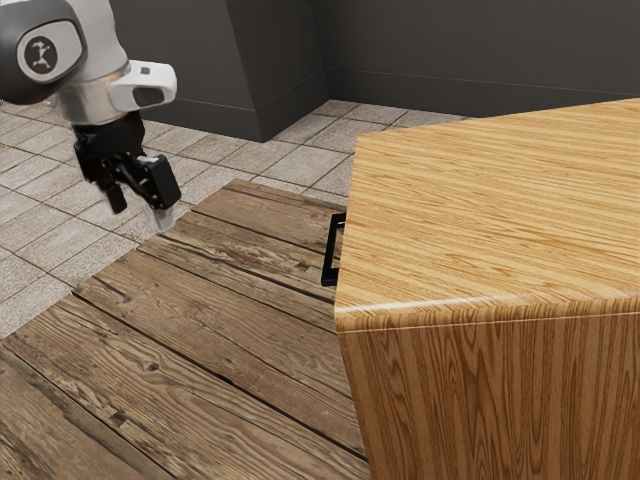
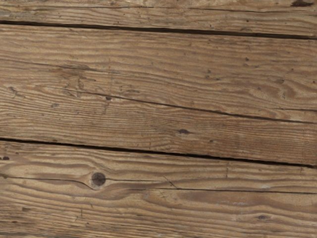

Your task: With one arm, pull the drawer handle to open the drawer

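My arm (image 1: 92, 98) has a smooth, rounded shell in white and light grey. On its big joint I see a dark grey round cap (image 1: 42, 52) with a small white mark in the middle. The wrist piece (image 1: 140, 88) is white, with a dark oval inset at its end. Under it comes a black, blocky housing (image 1: 100, 150), and the two jaws are black also, one with a small pale patch.

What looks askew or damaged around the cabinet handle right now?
Nothing stands out. The black handle sits straight on the cabinet, which looks intact. The gripper hangs apart from it, toward the exterior view's left, above weathered planks with only ordinary cracks and a knot.
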